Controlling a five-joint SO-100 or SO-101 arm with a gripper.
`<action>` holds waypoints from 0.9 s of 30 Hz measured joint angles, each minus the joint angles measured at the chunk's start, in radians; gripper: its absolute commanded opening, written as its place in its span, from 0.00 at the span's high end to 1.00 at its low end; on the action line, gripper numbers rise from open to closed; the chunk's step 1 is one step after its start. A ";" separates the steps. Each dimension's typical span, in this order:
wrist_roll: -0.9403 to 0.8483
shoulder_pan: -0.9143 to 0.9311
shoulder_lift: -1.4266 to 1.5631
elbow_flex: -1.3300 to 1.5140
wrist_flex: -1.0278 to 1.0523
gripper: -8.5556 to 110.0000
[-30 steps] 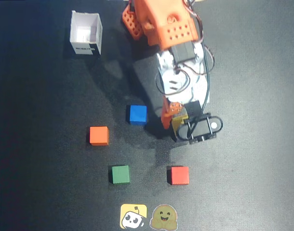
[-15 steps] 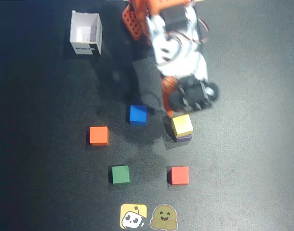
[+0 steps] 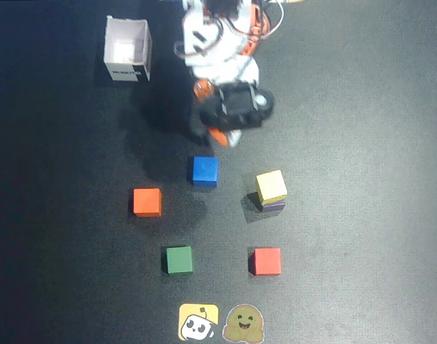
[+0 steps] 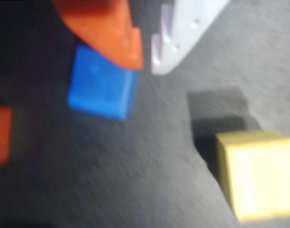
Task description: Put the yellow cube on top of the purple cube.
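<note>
The small pale-yellow solid cube (image 3: 271,186) sits atop the dark purple matte cube (image 3: 274,206), below-right of the empty orange-and-white gripper (image 3: 223,135), whose tips stand slightly apart in the wrist view.

Arm (image 3: 222,54): white printed links up top with orange parts mixed in, thin red and black cables looping around the upper section. Wrist end carries a black block with a small pale round dot on its side. Gripper (image 4: 146,59): one orange finger with a blunt wedge tip, one white finger with stepped ridges and small pinholes along its edge.
</note>
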 measured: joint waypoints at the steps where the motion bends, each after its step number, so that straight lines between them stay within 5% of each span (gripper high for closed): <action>1: 0.003 0.002 0.057 0.032 0.015 0.93; 27: -0.078 0.009 0.144 0.092 0.221 0.93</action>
